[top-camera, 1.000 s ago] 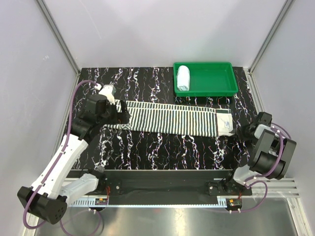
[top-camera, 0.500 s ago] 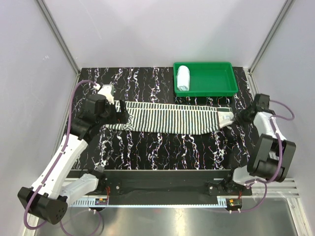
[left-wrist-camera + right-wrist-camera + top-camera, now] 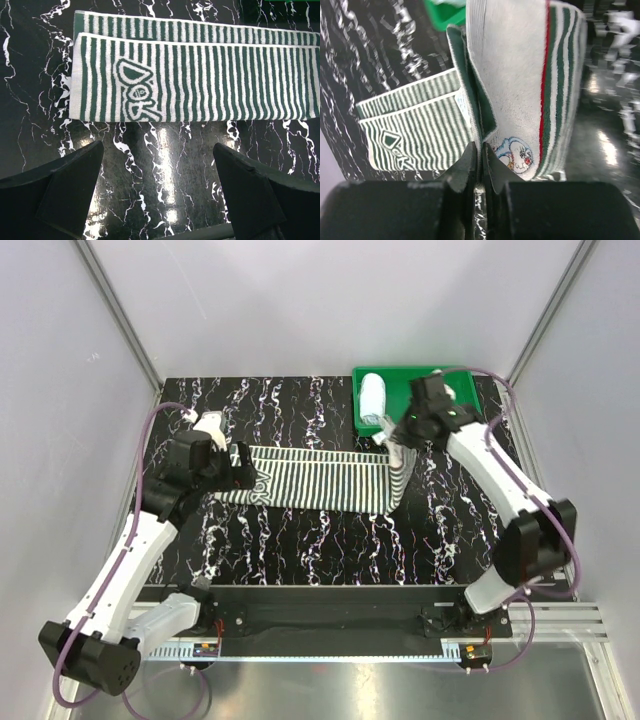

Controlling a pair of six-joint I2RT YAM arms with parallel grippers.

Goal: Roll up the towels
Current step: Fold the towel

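Seen from the left wrist, the striped towel point(image 3: 200, 85) runs off the frame to the right of the left gripper point(image 3: 157, 150), so its far end is unseen. That gripper's wide-set fingers point(image 3: 60, 190) are cut off at the bottom. At the right gripper point(image 3: 481, 150), the pinched hem vanishes between the closed tips, and the cloth above leaves the top edge. Beyond, the green tray point(image 3: 442, 15) is only a blurred corner. To the right the marbled table point(image 3: 605, 100) is smeared. From overhead, the pale blue towel point(image 3: 372, 398) is too small to tell its folds.
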